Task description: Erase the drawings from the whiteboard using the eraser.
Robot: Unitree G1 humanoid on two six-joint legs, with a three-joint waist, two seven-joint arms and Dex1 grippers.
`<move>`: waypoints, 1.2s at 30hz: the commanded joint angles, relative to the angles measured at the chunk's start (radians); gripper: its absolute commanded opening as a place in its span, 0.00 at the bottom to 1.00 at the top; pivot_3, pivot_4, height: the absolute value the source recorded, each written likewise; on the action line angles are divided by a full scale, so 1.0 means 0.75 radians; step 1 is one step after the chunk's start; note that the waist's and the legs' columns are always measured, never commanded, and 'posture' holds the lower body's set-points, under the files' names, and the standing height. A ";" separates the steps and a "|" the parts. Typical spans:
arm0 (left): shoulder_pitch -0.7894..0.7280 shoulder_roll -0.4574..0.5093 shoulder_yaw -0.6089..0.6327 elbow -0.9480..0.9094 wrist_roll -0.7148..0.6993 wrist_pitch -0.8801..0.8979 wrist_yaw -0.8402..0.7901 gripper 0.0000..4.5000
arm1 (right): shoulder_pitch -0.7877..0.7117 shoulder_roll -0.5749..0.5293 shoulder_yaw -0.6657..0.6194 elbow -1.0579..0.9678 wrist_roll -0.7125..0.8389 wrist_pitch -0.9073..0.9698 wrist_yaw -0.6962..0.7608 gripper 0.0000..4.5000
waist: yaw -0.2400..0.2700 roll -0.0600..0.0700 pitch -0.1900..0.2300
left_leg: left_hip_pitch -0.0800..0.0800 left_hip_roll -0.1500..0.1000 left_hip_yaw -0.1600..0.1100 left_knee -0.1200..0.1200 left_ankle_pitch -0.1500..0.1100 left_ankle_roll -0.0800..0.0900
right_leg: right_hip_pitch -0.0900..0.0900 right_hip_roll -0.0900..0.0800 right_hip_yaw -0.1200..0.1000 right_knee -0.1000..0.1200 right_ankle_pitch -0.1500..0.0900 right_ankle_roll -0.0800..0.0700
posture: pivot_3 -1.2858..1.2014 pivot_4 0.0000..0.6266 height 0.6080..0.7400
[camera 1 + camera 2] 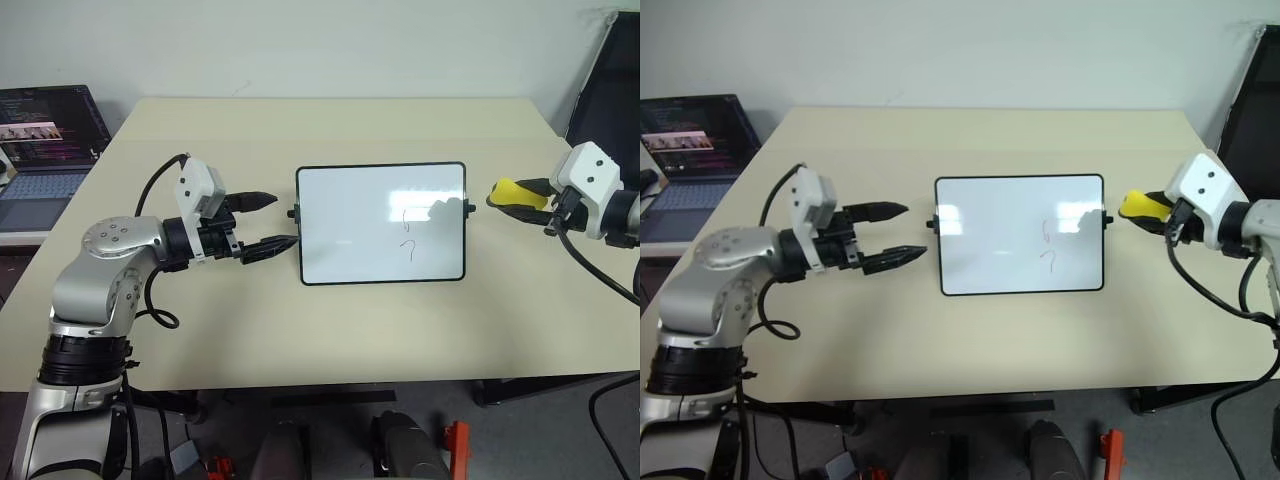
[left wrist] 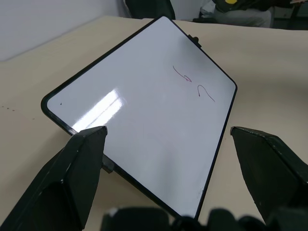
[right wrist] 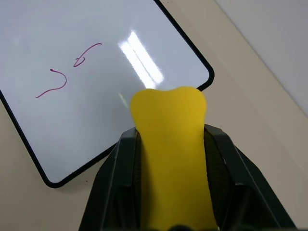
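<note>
Yellow eraser (image 3: pixel 171 159) sits clamped in the right fingers (image 1: pixel 520 195) just off the whiteboard (image 1: pixel 350 235), whose drawings (image 1: pixel 407 232) lie beyond them, while the left fingers (image 1: pixel 265 222) stand apart at the far edge, so the unpinned board might skate across the worktop (image 1: pixel 300 340) under a wipe.

Head stereo pair looks down over the desk (image 1: pixel 330 340); both wrist cameras face the whiteboard (image 2: pixel 144 110) close, from opposite ends.
</note>
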 commanded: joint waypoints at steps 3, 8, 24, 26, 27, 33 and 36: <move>-0.031 0.005 0.031 -0.041 -0.011 -0.020 0.007 1.00 | -0.036 -0.006 -0.025 -0.005 0.016 -0.003 0.003 0.31 | 0.000 0.000 0.000 | 0.000 0.000 0.000 0.000 0.000 0.000 | 0.000 0.000 0.000 0.000 0.000 0.000 | 0.52 0.24 1.00; -0.035 0.005 0.031 -0.059 -0.014 -0.015 0.015 1.00 | -0.053 0.007 -0.013 -0.006 0.019 -0.003 0.010 0.31 | 0.000 0.000 0.000 | 0.000 0.000 0.000 0.000 0.000 0.000 | 0.000 0.000 0.000 0.001 0.000 0.000 | 0.52 0.24 1.00; -0.059 -0.024 -0.019 -0.052 0.007 -0.020 0.009 1.00 | -0.253 0.457 0.189 0.080 -0.145 -0.142 -0.292 0.31 | -0.003 0.000 0.000 | 0.001 0.000 -0.001 0.001 0.000 0.000 | 0.000 0.001 0.000 0.004 0.000 -0.001 | 0.52 0.24 1.00; -0.069 -0.031 -0.028 -0.046 0.010 -0.021 0.006 1.00 | -0.285 0.512 0.207 0.175 -0.171 -0.205 -0.328 0.31 | 0.001 0.000 0.000 | 0.000 0.000 -0.001 0.001 0.000 0.000 | -0.001 0.001 0.000 0.004 0.000 -0.001 | 0.52 0.24 1.00; -0.074 -0.033 -0.030 -0.045 0.011 -0.020 0.005 1.00 | -0.294 0.527 0.213 0.217 -0.183 -0.238 -0.336 0.31 | 0.005 0.000 0.000 | 0.000 -0.001 -0.001 0.001 0.000 0.000 | -0.001 0.000 0.000 0.004 0.000 -0.001 | 0.52 0.24 1.00; -0.055 -0.024 -0.010 -0.071 0.002 -0.004 0.010 1.00 | -0.312 0.517 0.312 0.431 -0.323 -0.389 -0.325 0.31 | 0.009 0.000 0.000 | 0.000 0.000 -0.001 0.001 0.000 0.000 | -0.001 0.000 -0.001 0.003 0.000 -0.001 | 0.52 0.24 1.00; -0.035 -0.021 -0.001 -0.092 -0.003 0.006 0.018 1.00 | -0.298 0.516 0.365 0.485 -0.379 -0.437 -0.299 0.31 | 0.003 0.000 0.000 | 0.000 0.000 -0.001 0.001 0.000 0.000 | -0.001 0.000 -0.001 0.004 0.000 -0.001 | 0.52 0.24 1.00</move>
